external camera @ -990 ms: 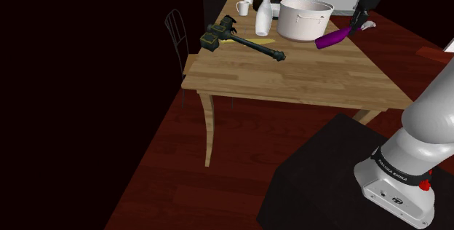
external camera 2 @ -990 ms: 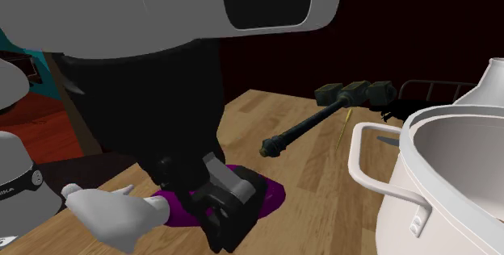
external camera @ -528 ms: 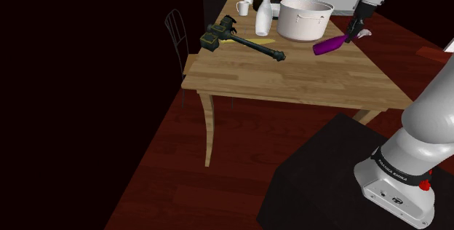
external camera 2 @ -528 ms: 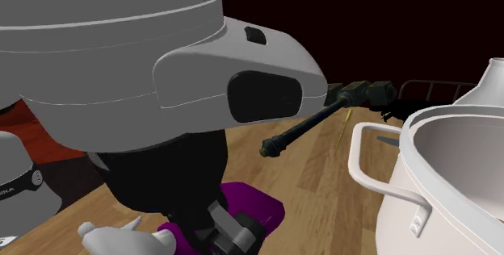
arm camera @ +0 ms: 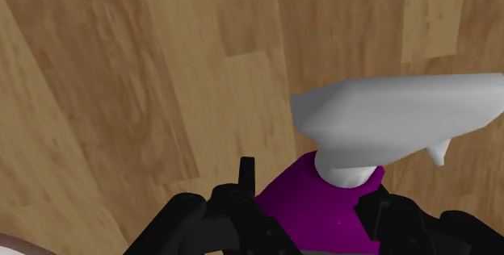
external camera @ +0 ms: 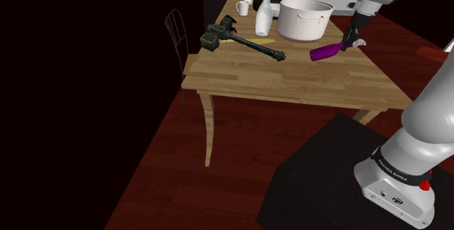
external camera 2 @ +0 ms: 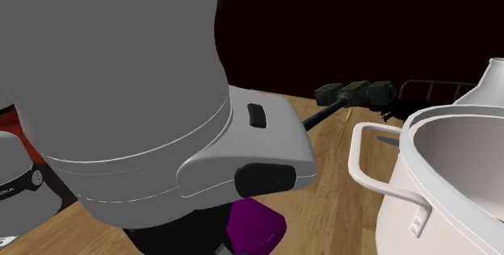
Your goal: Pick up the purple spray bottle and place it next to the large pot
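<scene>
- Shoulder view: the gripper (external camera: 353,36) is clasping the purple spray bottle (external camera: 325,51), tilted over the table (external camera: 291,79). The large pot (external camera: 304,19) is standing near, with a hammer (external camera: 244,41) lying to its left.
- Second exterior view: the arm (external camera 2: 121,92) is blocking most of the scene, the bottle (external camera 2: 257,225) peeking out beneath it, near the pot (external camera 2: 452,181).
- Wrist view: the fingers (arm camera: 202,225) are pinching the bottle's purple body below its white spray head (arm camera: 396,120).
</scene>
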